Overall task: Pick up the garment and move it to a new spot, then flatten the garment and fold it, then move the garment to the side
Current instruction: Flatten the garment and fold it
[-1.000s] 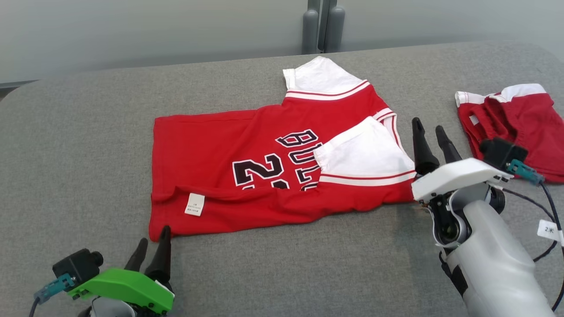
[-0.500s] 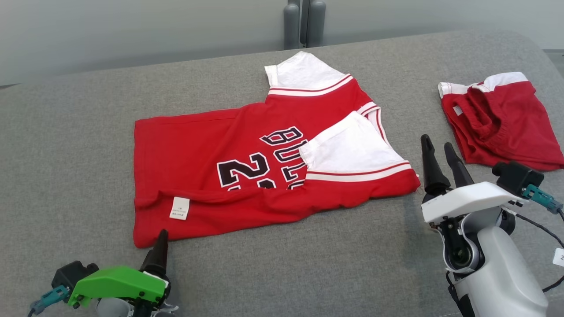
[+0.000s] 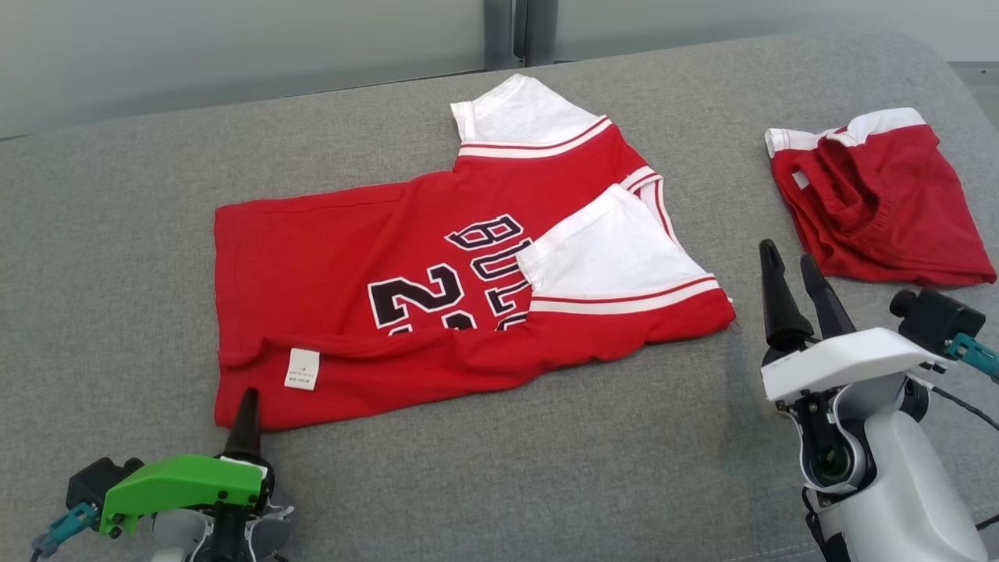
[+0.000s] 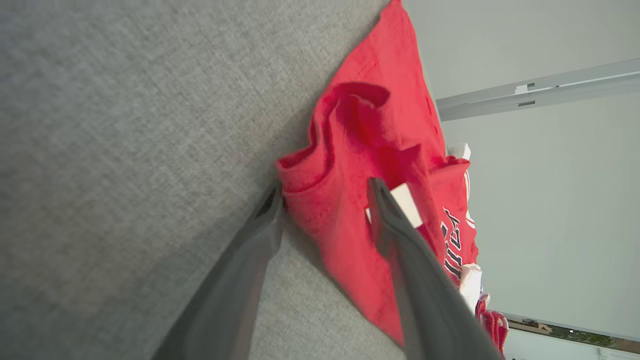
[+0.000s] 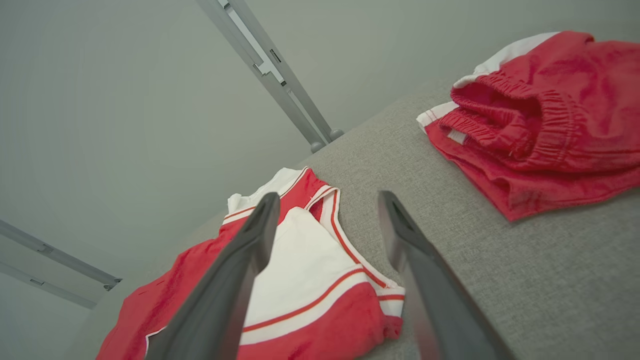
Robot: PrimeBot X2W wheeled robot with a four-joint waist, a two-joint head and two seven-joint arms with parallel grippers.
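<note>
On the grey tabletop (image 3: pixel 117 234) the red jersey (image 3: pixel 328 257) lies half-folded. It looks like light, limp cloth that will sag and drag. The right gripper (image 3: pixel 788 254) hovers beside its shoulder, jaws apart. The left gripper (image 4: pixel 325 189) sets parted jaws astride the hem corner (image 4: pixel 305 180) — likely the best hold.

A: Where is it open?
B: Bare grey cushion (image 3: pixel 507 468) runs all along the near edge of the jersey (image 3: pixel 312 265), and there is a strip between the jersey and the folded shorts (image 3: pixel 882 226).
A: Anything blocking?
B: The right gripper (image 3: pixel 787 253) stands in that strip, fingers apart.
</note>
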